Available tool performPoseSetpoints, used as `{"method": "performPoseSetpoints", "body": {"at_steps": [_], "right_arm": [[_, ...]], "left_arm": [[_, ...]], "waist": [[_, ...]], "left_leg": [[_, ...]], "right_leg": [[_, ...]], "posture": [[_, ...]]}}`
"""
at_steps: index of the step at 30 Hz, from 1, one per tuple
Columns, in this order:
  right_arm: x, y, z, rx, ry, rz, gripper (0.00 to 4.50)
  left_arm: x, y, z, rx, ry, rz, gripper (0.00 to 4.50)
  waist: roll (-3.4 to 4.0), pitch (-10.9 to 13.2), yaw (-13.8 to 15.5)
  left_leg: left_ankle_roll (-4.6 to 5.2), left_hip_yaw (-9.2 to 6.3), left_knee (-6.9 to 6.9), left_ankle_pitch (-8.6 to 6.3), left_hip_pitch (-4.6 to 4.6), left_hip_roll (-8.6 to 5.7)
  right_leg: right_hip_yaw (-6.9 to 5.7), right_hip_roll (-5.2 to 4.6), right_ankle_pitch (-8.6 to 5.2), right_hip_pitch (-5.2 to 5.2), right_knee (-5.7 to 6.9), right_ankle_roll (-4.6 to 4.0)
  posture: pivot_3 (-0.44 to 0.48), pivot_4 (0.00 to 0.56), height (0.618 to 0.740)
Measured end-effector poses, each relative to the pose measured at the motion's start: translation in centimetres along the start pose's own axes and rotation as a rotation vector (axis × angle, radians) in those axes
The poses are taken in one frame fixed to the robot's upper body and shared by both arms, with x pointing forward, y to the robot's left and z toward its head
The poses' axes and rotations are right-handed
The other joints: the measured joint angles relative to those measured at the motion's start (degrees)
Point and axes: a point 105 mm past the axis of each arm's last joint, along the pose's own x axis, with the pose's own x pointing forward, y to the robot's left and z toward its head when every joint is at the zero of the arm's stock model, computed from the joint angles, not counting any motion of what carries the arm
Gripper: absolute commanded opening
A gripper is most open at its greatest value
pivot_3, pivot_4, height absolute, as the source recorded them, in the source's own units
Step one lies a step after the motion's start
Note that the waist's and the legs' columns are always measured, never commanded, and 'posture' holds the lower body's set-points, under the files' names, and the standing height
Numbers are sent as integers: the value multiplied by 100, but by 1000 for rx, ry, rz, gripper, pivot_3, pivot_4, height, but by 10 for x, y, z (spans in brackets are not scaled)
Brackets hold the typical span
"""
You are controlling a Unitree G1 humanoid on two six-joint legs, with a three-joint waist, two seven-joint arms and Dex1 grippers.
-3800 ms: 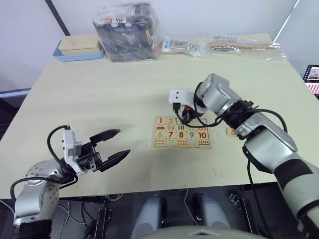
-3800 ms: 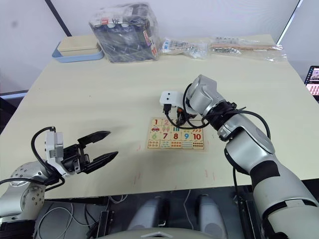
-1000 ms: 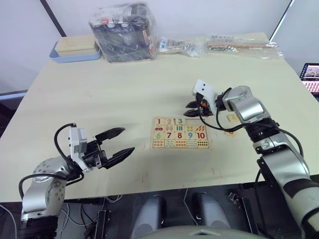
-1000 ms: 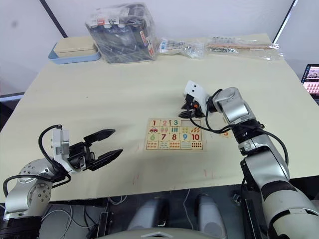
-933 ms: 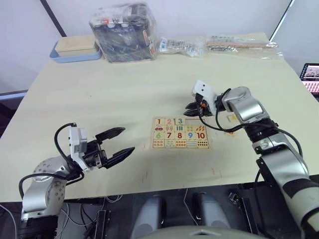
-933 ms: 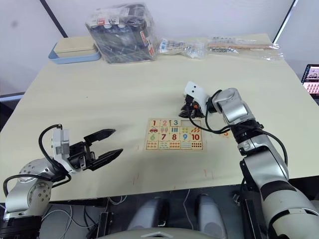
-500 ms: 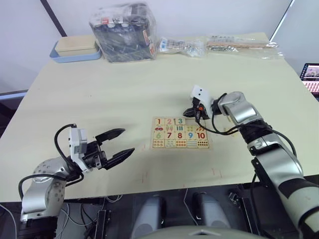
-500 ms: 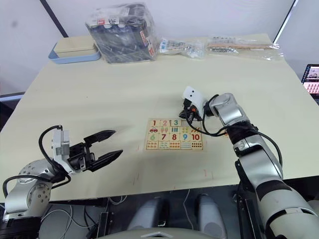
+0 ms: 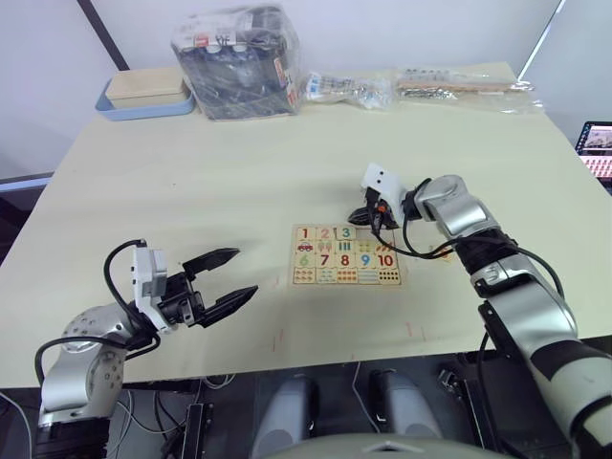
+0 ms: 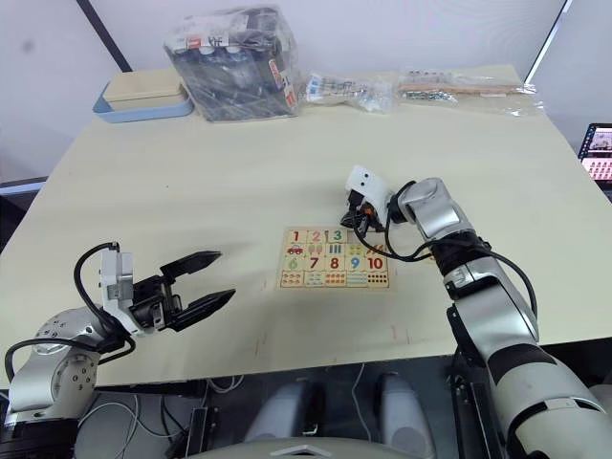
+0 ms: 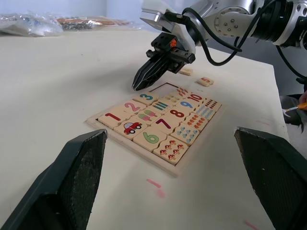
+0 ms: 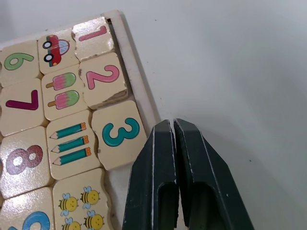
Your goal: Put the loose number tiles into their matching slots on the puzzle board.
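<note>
The right end effector (image 12: 173, 143), its two black fingers pressed together and holding nothing, hovers at the far rim of the puzzle board (image 9: 348, 255), which lies flat near the middle of the pale worktop (image 9: 191, 182). Tiles 1, 2 and 3 already sit in the board's top row; the slots (image 11: 165, 87) beside the 3 look open, and two loose number tiles (image 11: 205, 81) lie on the worktop just beyond the board's right end, one showing an orange 5. The left end effector (image 9: 225, 277) waits well apart on the near left, fingers spread wide. The tiles appear thin, stiff, light wood, likely to skate on the smooth surface; a pinch across two opposite edges seems the surest hold, since the flat faces offer no purchase. The left wrist view alone reveals the empty recess and the stray tiles behind the board; the right wrist view alone shows, close up, the closed fingertips beside the teal 3 (image 12: 115, 132).
</note>
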Motion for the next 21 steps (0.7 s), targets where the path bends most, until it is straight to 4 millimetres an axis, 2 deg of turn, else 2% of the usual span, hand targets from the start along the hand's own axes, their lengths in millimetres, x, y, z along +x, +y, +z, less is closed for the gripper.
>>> {"method": "performPoseSetpoints", "body": {"at_steps": [21], "right_arm": [[1, 4, 0, -7, 10, 33, 123]], "left_arm": [[-3, -2, -3, 0, 4, 4, 4500]], "waist": [[0, 0, -1]], "left_leg": [[0, 0, 0, 0, 0, 0]], "right_leg": [[1, -3, 0, 0, 0, 0]], "posture": [[0, 150, 740]]}}
